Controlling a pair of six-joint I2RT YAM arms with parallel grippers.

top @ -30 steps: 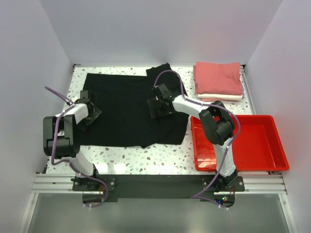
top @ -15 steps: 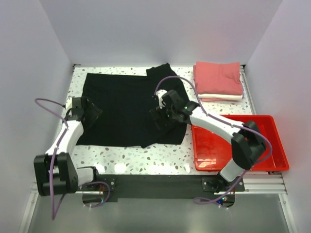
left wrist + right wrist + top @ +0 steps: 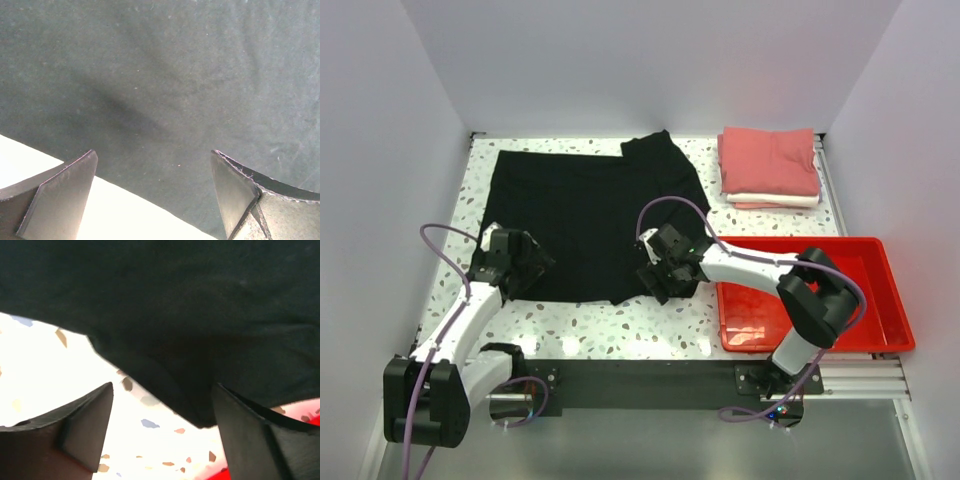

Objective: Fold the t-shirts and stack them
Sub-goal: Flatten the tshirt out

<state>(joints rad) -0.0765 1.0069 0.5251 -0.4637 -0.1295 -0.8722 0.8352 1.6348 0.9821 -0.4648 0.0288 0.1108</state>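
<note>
The black t-shirt (image 3: 585, 215) lies spread flat on the speckled table, its hem toward the near edge. My left gripper (image 3: 525, 262) is open over the shirt's near left corner; in the left wrist view the black cloth (image 3: 165, 80) fills the space between the fingers, table showing below. My right gripper (image 3: 660, 270) is open over the shirt's near right corner; in the right wrist view the hem corner (image 3: 200, 405) sits between the fingers. The salmon-pink shirt (image 3: 770, 160) lies folded on the white shirt (image 3: 775, 200) at the back right.
A red plastic tray (image 3: 895, 310) stands at the right, close beside my right arm. White walls close in the table at the back and both sides. A black rail (image 3: 640, 380) runs along the near edge.
Both grippers have drawn back toward the near edge, from the shirt's middle to its near corners. The shirt's near right hem still lies uneven.
</note>
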